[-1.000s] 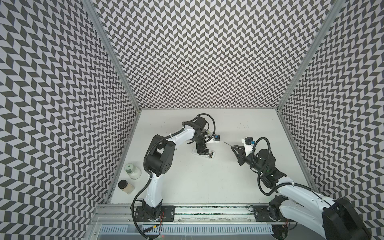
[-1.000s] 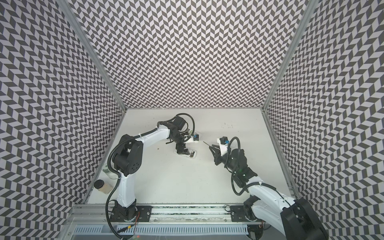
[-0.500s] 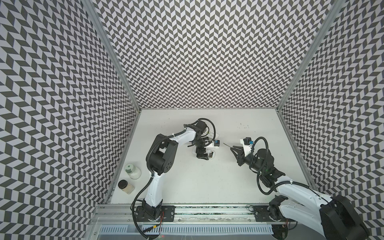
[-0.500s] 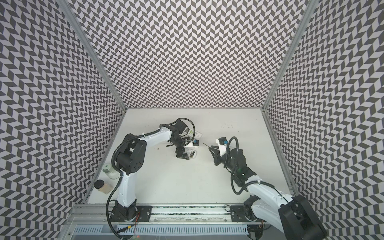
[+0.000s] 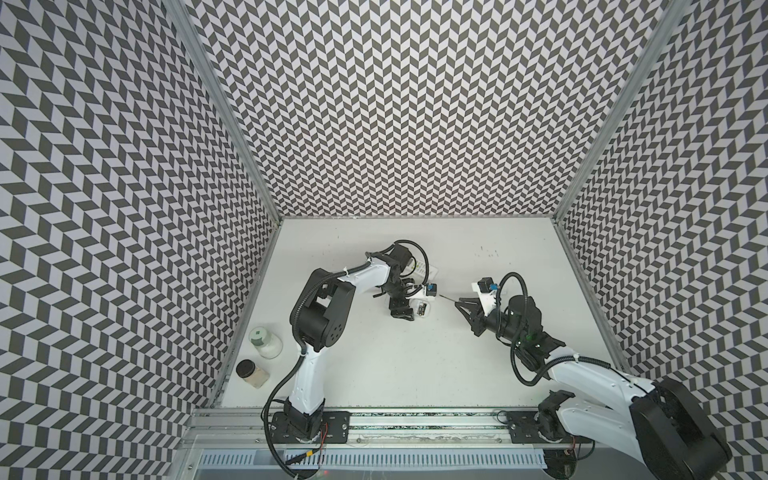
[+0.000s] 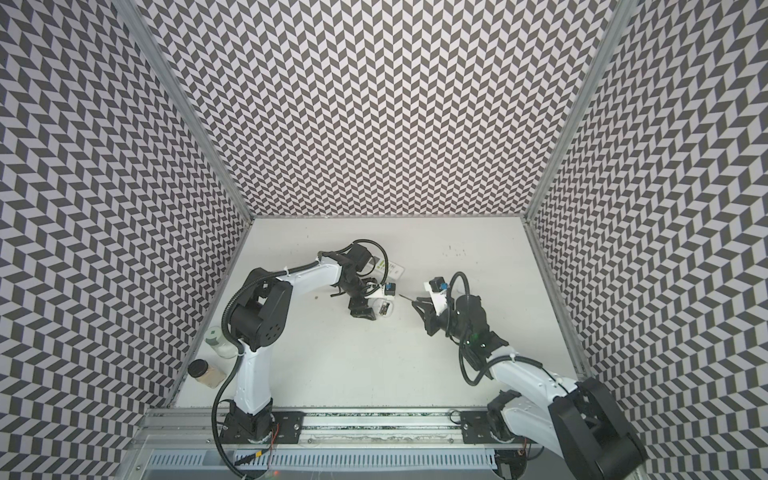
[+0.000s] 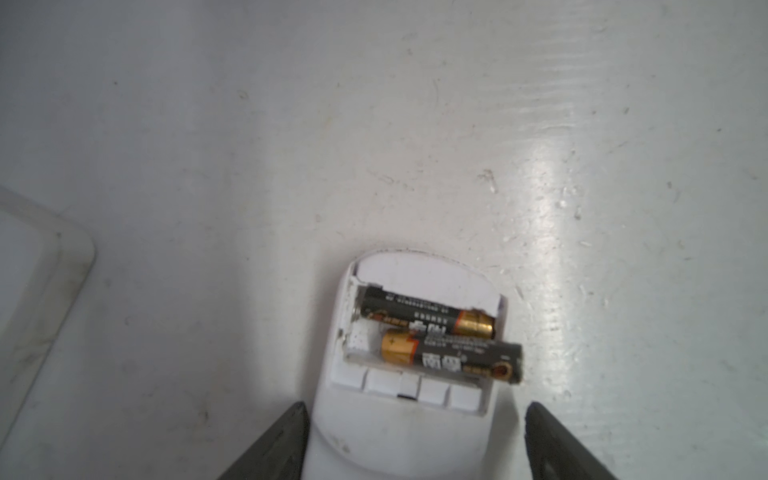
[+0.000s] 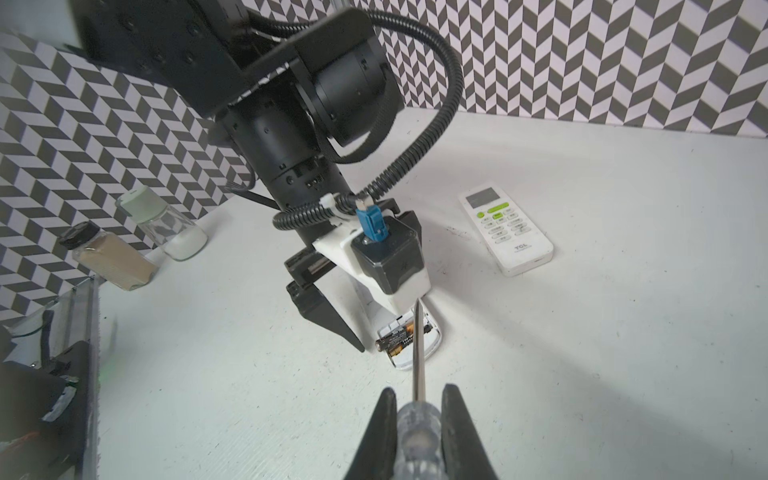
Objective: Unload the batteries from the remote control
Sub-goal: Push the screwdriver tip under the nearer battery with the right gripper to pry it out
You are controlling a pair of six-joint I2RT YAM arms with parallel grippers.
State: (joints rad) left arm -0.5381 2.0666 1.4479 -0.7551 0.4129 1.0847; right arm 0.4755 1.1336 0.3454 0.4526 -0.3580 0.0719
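The white remote control [image 7: 399,436] lies back up with its battery bay uncovered. Two black batteries with gold ends lie in the bay. One battery [image 7: 419,313] sits fully inside. The other battery [image 7: 453,355] is skewed, with its end poking over the bay's side. My left gripper [image 7: 415,409] is open and straddles the remote's body, one finger close to its edge and the other apart from it. In both top views the remote [image 5: 423,309] [image 6: 384,308] lies beside that gripper [image 5: 401,320]. My right gripper [image 8: 419,390] is shut on a clear-handled screwdriver [image 8: 417,345], whose tip points at the bay.
A second white remote [image 8: 507,228] with green buttons lies face up behind the left arm. Two jars stand by the left wall, one with white powder [image 5: 266,341] and one with brown [image 5: 252,373]. A flat white thing with a rounded corner [image 7: 37,266] lies near the remote.
My left gripper has shifted a little toward the table's front along the remote, and its jaws have narrowed around it. The right arm with the screwdriver has come a little lower and nearer the remote.
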